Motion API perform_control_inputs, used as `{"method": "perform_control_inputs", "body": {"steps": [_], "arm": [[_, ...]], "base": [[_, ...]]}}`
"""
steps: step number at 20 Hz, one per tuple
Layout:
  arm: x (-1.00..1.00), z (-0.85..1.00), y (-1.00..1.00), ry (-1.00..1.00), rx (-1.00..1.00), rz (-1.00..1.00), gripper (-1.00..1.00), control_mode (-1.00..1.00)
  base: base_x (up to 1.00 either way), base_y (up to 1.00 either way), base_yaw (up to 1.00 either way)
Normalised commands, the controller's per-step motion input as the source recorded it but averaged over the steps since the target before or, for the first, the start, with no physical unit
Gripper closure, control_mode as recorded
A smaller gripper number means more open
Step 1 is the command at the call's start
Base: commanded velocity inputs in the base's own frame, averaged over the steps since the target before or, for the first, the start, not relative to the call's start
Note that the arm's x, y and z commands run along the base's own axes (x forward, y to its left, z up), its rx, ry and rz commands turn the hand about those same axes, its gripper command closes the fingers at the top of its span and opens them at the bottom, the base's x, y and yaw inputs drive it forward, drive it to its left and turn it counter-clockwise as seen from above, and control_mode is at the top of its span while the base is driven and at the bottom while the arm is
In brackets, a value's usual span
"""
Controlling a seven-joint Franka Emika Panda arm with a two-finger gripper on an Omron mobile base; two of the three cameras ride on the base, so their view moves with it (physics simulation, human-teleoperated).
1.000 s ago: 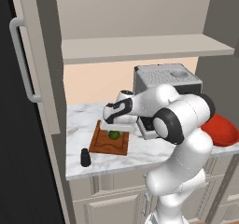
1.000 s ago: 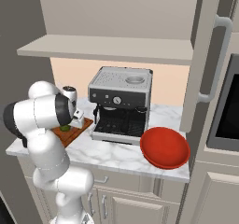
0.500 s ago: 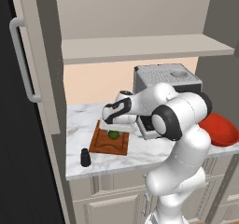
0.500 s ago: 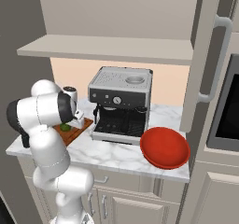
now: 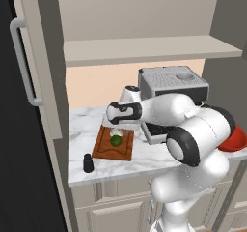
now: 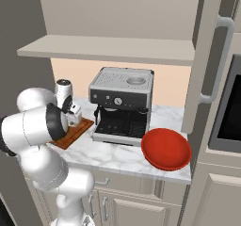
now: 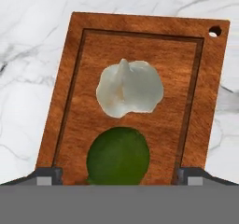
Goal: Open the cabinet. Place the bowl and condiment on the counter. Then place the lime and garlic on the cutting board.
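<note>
The cabinet (image 5: pixel 144 50) stands open, its shelf bare. In the hand view the off-white garlic (image 7: pixel 130 87) lies on the reddish-brown cutting board (image 7: pixel 79 78), with the green lime (image 7: pixel 118 156) just beside it. My gripper (image 7: pixel 119 176) hovers straight above them, open, its fingertips (image 7: pixel 46 176) wide apart and holding nothing. From the left base view the gripper (image 5: pixel 116 125) hangs over the lime (image 5: pixel 116 140) on the board (image 5: pixel 103 149). The black condiment (image 5: pixel 88 163) stands on the counter (image 5: pixel 79 124) near its front edge. The red bowl (image 6: pixel 166 148) rests on the counter's right end.
A steel coffee machine (image 6: pixel 122 105) stands right of the board, close to my arm. One open cabinet door (image 5: pixel 29 57) juts out on the left, another (image 6: pixel 212 65) on the right. Lower cabinets with drawers (image 6: pixel 117 206) sit under the counter.
The jaws have spread wider, and the garlic now lies free on the cutting board beside the lime. The arm has clearly shifted.
</note>
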Motion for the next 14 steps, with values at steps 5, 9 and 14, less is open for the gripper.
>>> {"method": "perform_control_inputs", "body": {"steps": [5,9,14], "arm": [[-0.57,0.77,-0.08,-0.13,0.00,0.00,-1.00,-1.00],[-0.87,0.67,-0.38,-0.25,0.00,0.00,-1.00,-1.00],[-0.99,0.65,-0.57,-0.32,0.00,0.00,-1.00,-1.00]], "base": [[0.00,0.00,0.00],[0.00,0.00,0.00],[0.00,0.00,0.00]]}}
